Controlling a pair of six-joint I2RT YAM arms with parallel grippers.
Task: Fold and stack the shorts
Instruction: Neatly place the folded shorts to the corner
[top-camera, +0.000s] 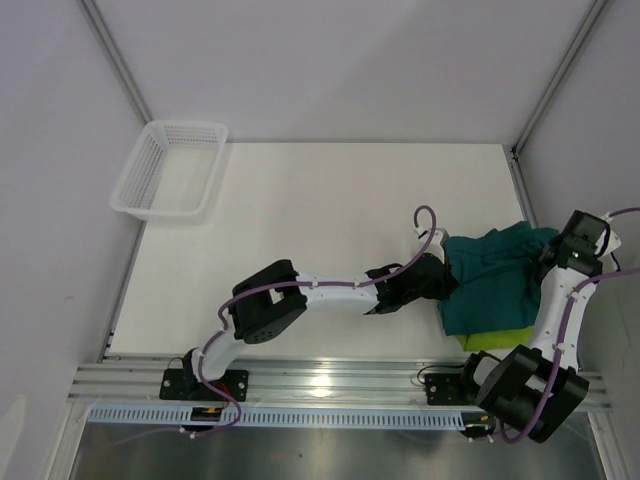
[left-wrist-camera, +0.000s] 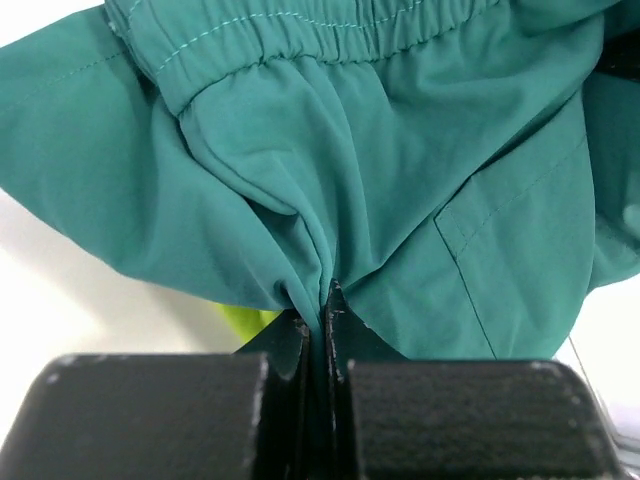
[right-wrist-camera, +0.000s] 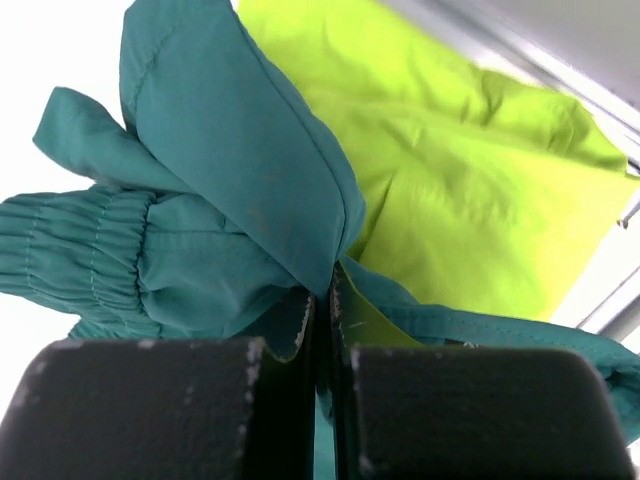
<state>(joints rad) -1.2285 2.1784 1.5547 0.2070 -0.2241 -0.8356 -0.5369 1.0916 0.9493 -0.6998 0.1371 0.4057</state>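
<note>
The dark teal shorts (top-camera: 495, 283) are held up by both my grippers at the table's right side, above the lime green shorts (top-camera: 492, 340), of which only a strip shows at the near edge. My left gripper (top-camera: 443, 277) is shut on the teal shorts' left edge, and the left wrist view shows the teal shorts (left-wrist-camera: 400, 170) pinched in my left gripper (left-wrist-camera: 326, 300). My right gripper (top-camera: 552, 262) is shut on the teal shorts' right edge. In the right wrist view the teal shorts (right-wrist-camera: 230, 180) run into my right gripper (right-wrist-camera: 324, 285), with the green shorts (right-wrist-camera: 470, 190) behind.
A white mesh basket (top-camera: 168, 170) stands at the table's far left corner. The table's right edge (top-camera: 520, 190) and a frame post run close beside the shorts. The front rail (top-camera: 330, 378) carries both arm bases.
</note>
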